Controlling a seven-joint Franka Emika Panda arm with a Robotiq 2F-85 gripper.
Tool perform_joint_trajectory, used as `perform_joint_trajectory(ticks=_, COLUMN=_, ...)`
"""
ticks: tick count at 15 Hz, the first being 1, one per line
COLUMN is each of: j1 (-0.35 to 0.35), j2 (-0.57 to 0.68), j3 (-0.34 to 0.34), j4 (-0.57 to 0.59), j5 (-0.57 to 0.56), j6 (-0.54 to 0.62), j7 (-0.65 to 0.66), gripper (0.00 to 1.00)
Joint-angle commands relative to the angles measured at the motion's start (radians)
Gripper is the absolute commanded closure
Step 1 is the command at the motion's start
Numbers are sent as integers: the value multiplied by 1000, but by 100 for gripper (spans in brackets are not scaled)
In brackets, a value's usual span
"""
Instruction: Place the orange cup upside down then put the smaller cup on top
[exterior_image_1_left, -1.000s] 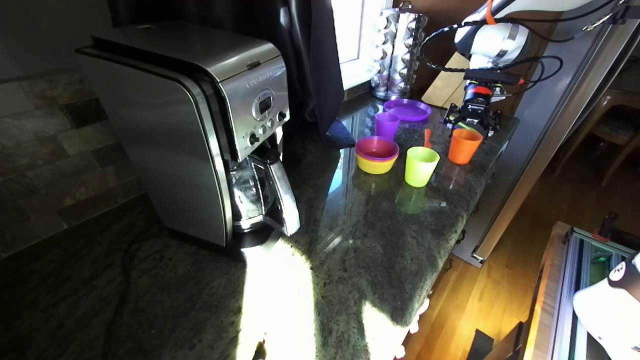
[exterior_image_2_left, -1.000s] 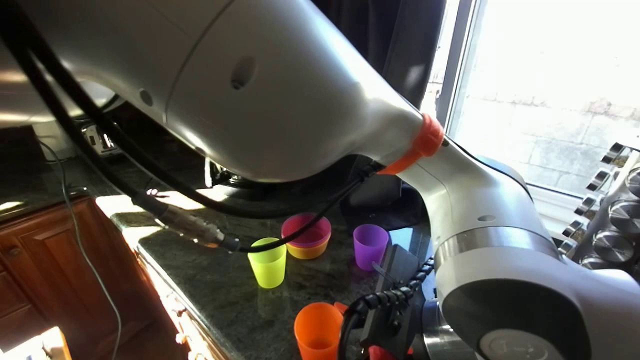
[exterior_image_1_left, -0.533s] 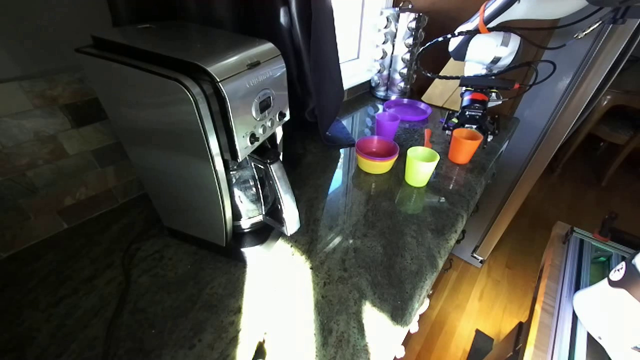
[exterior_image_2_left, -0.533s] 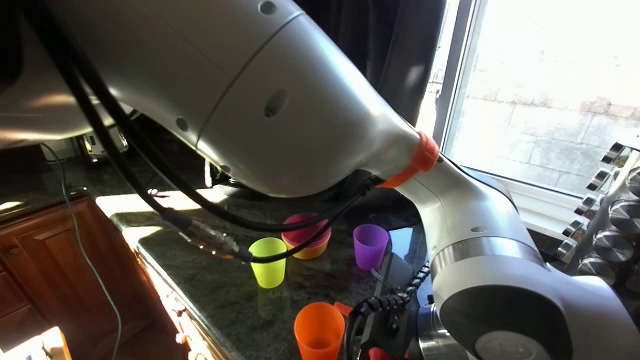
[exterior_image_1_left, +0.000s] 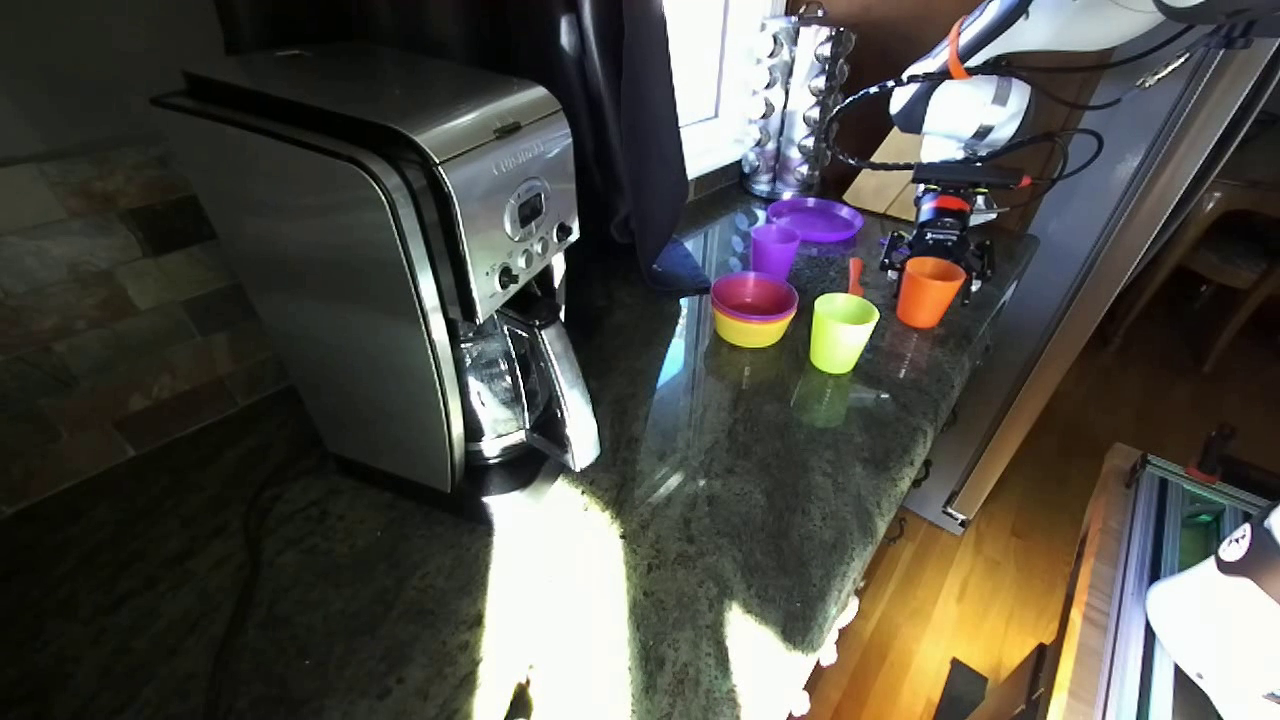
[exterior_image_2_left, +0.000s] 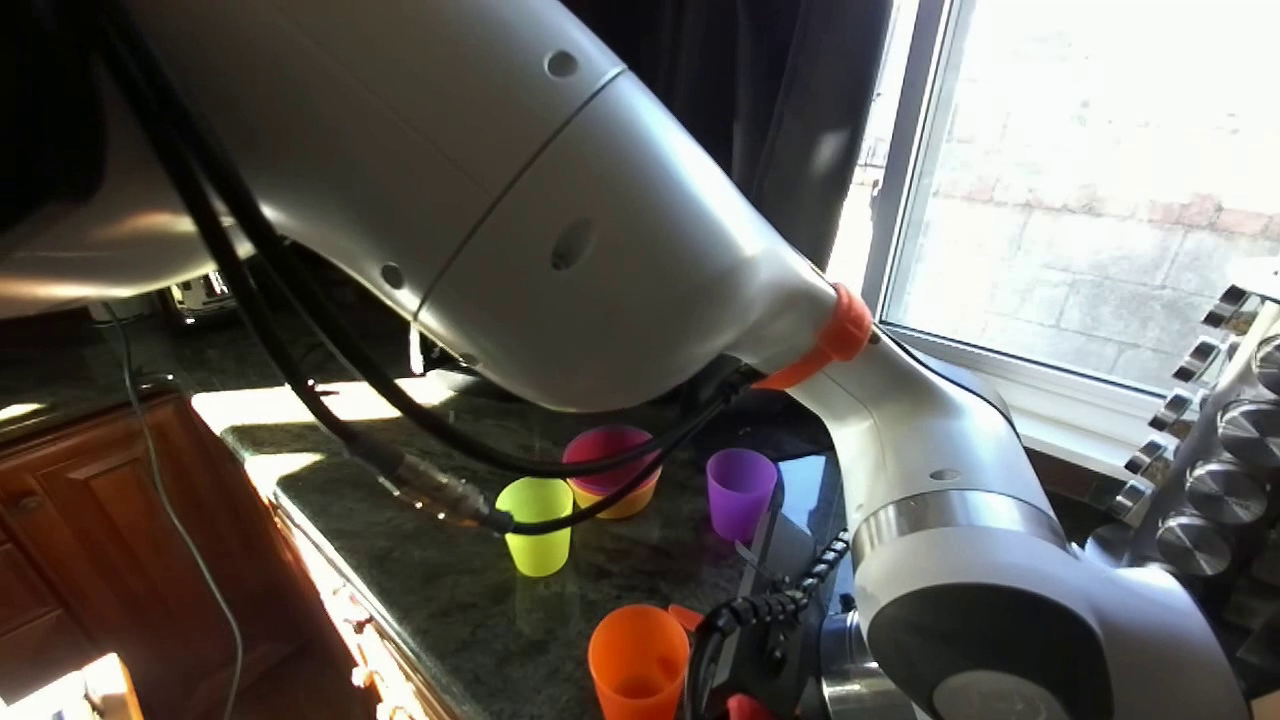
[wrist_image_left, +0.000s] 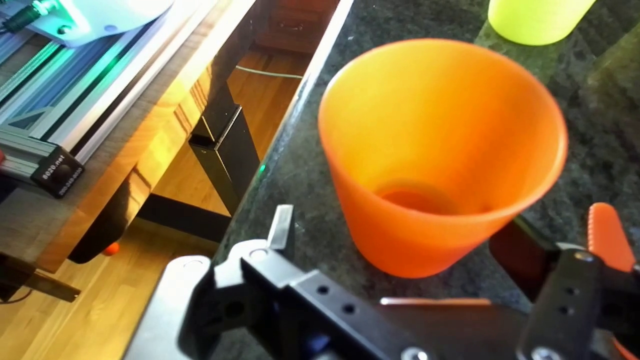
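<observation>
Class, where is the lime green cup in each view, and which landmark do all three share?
In an exterior view: lime green cup right of centre, near mid-height.
In an exterior view: lime green cup in the lower half, slightly left of centre.
Wrist view: lime green cup at top right, cut off by the top edge.
Shared landmark: the orange cup.

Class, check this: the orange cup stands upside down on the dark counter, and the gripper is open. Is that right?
Not upside down: the wrist view shows the orange cup upright, mouth up. It stands on the dark counter, and the gripper is open.
</observation>
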Motion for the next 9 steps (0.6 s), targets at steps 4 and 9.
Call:
perform_joint_trajectory(ticks=4, j1=-15, j2=42, j3=21, j4=24, j5=26, j6=-33, j7=-13, gripper=37)
perform_joint_trajectory(ticks=9, j1=-7, j2=46, j3=29, j4=19, j5=46, j6=-15, j7=-9, gripper=57)
